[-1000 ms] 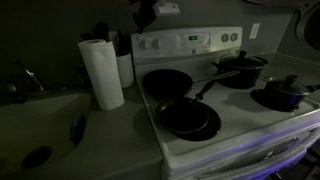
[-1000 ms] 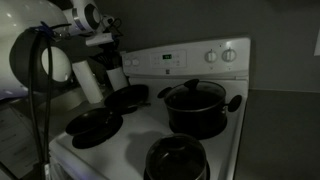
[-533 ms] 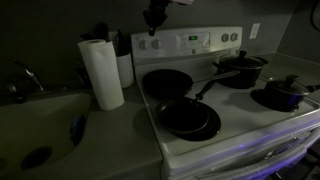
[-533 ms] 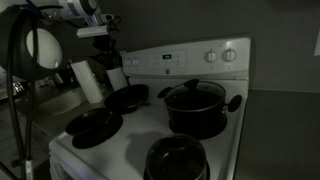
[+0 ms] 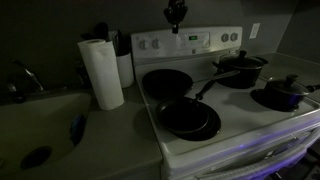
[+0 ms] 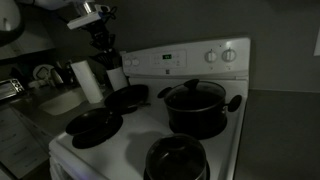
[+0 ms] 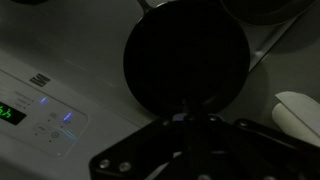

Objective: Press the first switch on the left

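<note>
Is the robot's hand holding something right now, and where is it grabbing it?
Nothing. The gripper hangs in the air above the stove panel, and its jaws look shut with nothing between them.

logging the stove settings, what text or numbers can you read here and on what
"35": green digits, cut off at the picture's edge, on the stove's display in the wrist view; reading uncertain.
Button labels on the control panel: too blurred to read.
In both exterior views the display is too small to read.
</note>
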`<state>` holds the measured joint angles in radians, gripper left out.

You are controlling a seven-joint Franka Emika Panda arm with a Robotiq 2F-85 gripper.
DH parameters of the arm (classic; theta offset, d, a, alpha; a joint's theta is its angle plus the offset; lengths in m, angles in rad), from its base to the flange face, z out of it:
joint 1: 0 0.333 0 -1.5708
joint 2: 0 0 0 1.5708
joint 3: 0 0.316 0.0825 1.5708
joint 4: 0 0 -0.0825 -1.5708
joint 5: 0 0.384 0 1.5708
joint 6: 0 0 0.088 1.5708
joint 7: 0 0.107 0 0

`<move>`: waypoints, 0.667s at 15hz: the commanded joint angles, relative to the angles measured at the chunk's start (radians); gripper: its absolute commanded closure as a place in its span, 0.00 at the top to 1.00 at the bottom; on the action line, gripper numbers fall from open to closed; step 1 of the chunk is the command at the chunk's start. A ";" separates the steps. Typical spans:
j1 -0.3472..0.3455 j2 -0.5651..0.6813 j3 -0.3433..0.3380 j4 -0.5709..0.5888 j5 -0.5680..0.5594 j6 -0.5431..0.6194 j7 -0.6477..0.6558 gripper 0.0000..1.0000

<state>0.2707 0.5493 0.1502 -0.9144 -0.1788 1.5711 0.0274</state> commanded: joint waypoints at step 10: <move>-0.085 -0.406 0.000 -0.637 0.089 0.290 0.053 0.95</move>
<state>0.2151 0.2615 0.1498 -1.3563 -0.1492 1.7497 0.0751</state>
